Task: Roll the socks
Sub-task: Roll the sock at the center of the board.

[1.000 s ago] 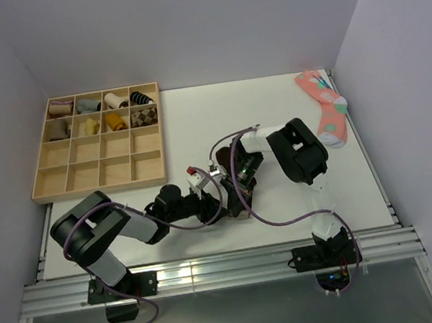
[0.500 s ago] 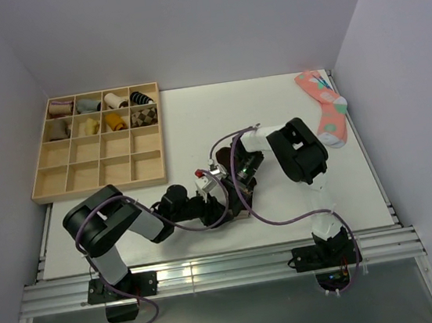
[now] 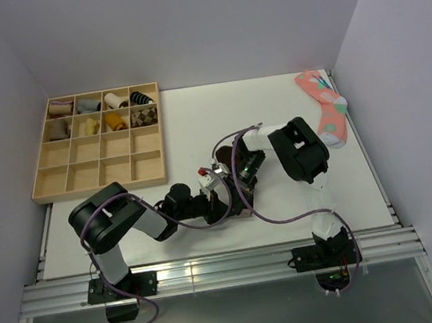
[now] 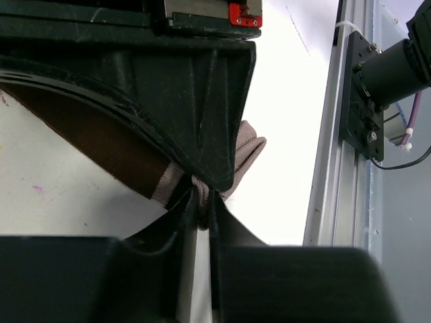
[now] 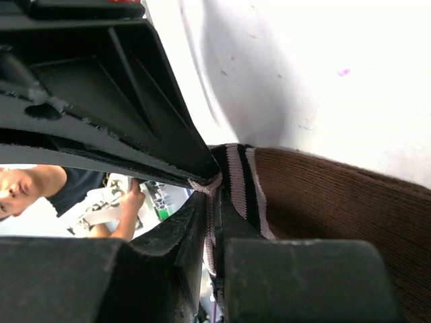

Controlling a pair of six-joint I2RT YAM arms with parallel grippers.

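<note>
Edges: sock (image 4: 114, 145) lies mid-table (image 3: 196, 124), close to the front rail (image 4: 326, 134).
Room: open table surface behind, between tray (image 3: 37, 171) at left and pink sock (image 3: 328, 112) far right.
Left gripper (image 4: 202, 195): pinched on the sock's pale knit edge.
Right gripper (image 5: 214, 190): clamped on the striped cuff.
Sock look: dark brown ribbed knit, pale grey cuff stripes.

The top camera sits high up, above and behind the two arms. It looks down on the whole table (image 3: 272, 107) from far off. The left wrist camera rides on the left gripper (image 4: 203, 194) and looks along it, low and very close, toward a metal rail (image 4: 330, 134) at the table's edge. The right wrist camera rides on the right gripper (image 5: 214, 192), just as close. Both wrist views share the brown sock (image 5: 323, 202), seen from different sides. The top view shows that same spot, but small.
</note>
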